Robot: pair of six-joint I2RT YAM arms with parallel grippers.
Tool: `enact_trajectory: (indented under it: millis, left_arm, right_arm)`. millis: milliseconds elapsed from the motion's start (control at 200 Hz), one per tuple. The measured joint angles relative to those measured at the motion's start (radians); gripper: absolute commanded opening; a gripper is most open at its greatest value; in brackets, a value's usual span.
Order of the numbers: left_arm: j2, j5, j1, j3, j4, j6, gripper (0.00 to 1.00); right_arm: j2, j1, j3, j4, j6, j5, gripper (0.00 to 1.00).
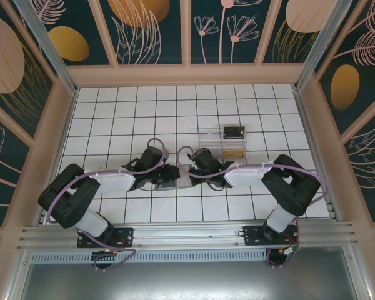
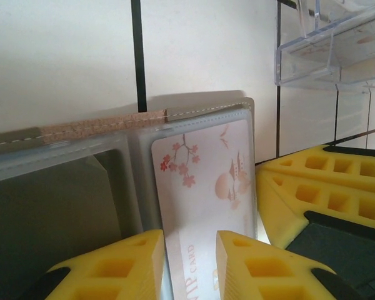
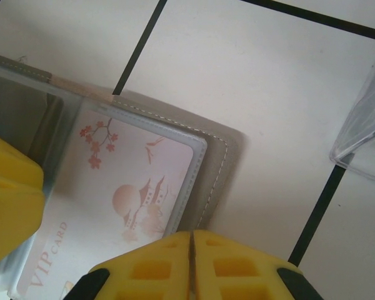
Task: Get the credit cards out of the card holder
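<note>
Right, overhead: left claw [image 1: 166, 177] and right claw [image 1: 187, 176] meet at table centre over the holder [image 1: 177, 183]. The tray [image 1: 214, 139] sits at its 1 o'clock, with a black card [image 1: 233, 132] in it.

Left wrist: claw at 6 o'clock, narrowly parted, straddling the VIP card [image 2: 206, 181] in its sleeve.

Right wrist: claw closed at 6 o'clock, seemingly pinning the holder's edge.

Extraction step, I'd say. Next needs a pinch on that card, slid out with the holder held down.

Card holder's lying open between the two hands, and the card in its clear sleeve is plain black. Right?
Not black: the left wrist view shows the card in the sleeve is pale, printed with pink blossoms and VIP CARD. The card holder does lie open between the left hand and right hand.
</note>
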State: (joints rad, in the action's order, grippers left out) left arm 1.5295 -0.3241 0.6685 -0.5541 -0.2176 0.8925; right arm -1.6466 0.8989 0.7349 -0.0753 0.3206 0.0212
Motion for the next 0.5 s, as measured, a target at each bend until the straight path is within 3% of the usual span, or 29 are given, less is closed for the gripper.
enact_trajectory:
  millis: [500]
  left_arm:
    - [-0.006, 0.012, 0.000, 0.000, 0.014, 0.000, 0.30]
  right_arm:
    - [0.011, 0.016, 0.007, 0.012, 0.000, 0.000, 0.12]
